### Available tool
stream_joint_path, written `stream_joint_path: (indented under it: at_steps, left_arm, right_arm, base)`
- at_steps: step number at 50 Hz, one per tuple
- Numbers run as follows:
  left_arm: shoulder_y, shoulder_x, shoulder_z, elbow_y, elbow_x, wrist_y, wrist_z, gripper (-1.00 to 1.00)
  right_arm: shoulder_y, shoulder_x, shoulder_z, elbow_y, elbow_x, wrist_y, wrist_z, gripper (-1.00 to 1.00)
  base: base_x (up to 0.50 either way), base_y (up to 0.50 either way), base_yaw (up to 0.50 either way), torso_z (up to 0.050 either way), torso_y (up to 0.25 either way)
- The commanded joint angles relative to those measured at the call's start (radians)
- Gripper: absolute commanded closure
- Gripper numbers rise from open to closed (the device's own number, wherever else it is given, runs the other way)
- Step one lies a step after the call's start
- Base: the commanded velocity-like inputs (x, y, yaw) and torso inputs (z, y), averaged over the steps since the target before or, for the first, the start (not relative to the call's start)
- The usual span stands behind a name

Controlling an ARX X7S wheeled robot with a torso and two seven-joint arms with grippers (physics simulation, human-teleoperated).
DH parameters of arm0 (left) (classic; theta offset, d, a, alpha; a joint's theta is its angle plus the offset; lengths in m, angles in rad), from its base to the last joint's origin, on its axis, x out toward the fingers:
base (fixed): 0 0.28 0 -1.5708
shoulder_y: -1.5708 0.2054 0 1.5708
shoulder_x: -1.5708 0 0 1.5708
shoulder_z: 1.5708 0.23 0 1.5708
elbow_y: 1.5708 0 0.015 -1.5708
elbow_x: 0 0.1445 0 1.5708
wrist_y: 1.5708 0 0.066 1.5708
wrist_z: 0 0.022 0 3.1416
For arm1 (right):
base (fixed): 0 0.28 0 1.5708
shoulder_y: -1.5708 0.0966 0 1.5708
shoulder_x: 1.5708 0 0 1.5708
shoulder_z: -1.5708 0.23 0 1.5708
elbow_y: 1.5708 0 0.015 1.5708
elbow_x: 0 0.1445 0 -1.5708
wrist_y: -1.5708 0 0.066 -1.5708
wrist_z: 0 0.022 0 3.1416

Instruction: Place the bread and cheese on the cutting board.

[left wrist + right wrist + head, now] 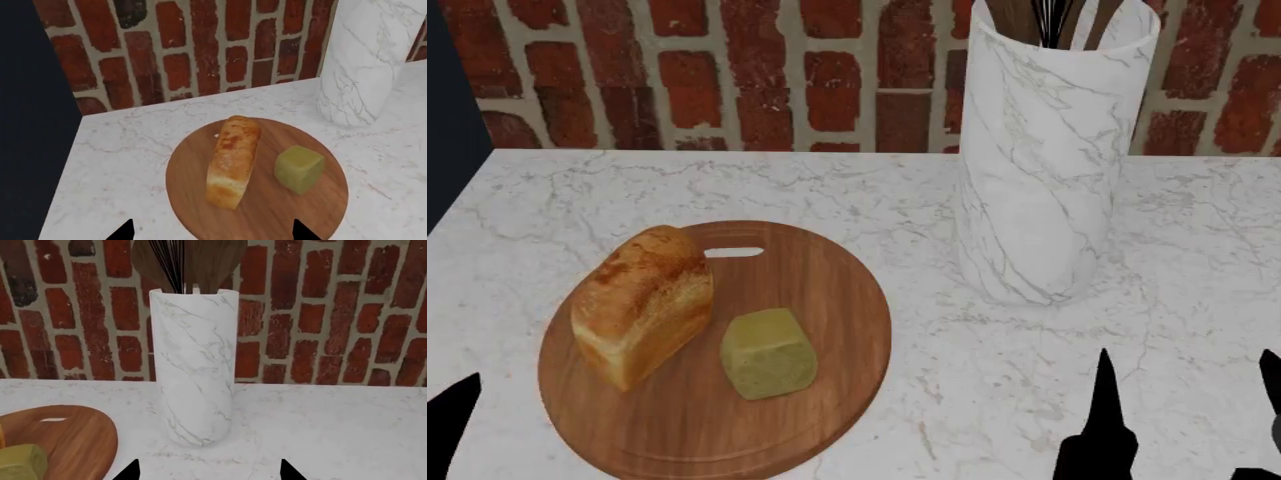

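The bread (641, 305) lies on the left half of the round wooden cutting board (827, 300), and the cheese (769, 353) sits beside it on the board's middle. In the left wrist view the bread (232, 160) and cheese (298, 168) lie side by side on the board (267, 215). My left gripper (213, 232) is open and empty, held back above the board's near edge. My right gripper (1188, 410) is open and empty over the counter, right of the board. In the right wrist view it (209, 471) faces the marble holder.
A tall marble utensil holder (1048, 150) with wooden utensils and a whisk stands right of the board, also in the right wrist view (195, 365). A brick wall (761, 70) runs behind the white marble counter (988, 380). The counter's left edge (67, 165) meets a tall dark upright surface beside the board.
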Motion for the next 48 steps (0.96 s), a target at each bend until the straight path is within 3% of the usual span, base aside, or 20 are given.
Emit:
stream_joint_path:
  at_steps: [1,6,13,22,34,48]
  left_arm:
    - [-0.091,-0.048,-0.117,0.080,-0.120,-0.064,-0.052,-1.00]
    - [-0.167,-0.014,-0.175,0.053,-0.201,-0.141,-0.092,-1.00]
    - [-0.352,0.129,-0.243,-0.075,-0.379,-0.342,-0.192,-1.00]
    - [-0.505,0.238,-0.271,-0.261,-0.469,-0.461,-0.226,-1.00]
    - [-0.679,0.369,-0.275,-0.443,-0.531,-0.598,-0.254,-1.00]
    - [-0.754,0.453,-0.264,-0.557,-0.519,-0.673,-0.237,-1.00]
  right_arm:
    - [0.129,0.069,0.001,0.054,0.129,0.052,0.027,-1.00]
    - [0.272,0.106,-0.050,0.110,0.263,0.059,0.098,-1.00]
    - [0.580,0.134,-0.223,0.242,0.362,0.102,0.181,-1.00]
    - [0.799,0.156,-0.319,0.336,0.435,0.140,0.226,-1.00]
    - [1.035,0.177,-0.393,0.442,0.510,0.175,0.256,-1.00]
    - [1.300,0.176,-0.505,0.580,0.536,0.255,0.246,-1.00]
  base:
    - [0.00,0.00,0.00,0.000,0.000]
    - [0.00,0.00,0.00,0.000,0.000]
    - [0.00,0.00,0.00,0.000,0.000]
    - [0.00,0.00,0.00,0.000,0.000]
    - [0.00,0.00,0.00,0.000,0.000]
    - [0.00,0.00,0.00,0.000,0.000]
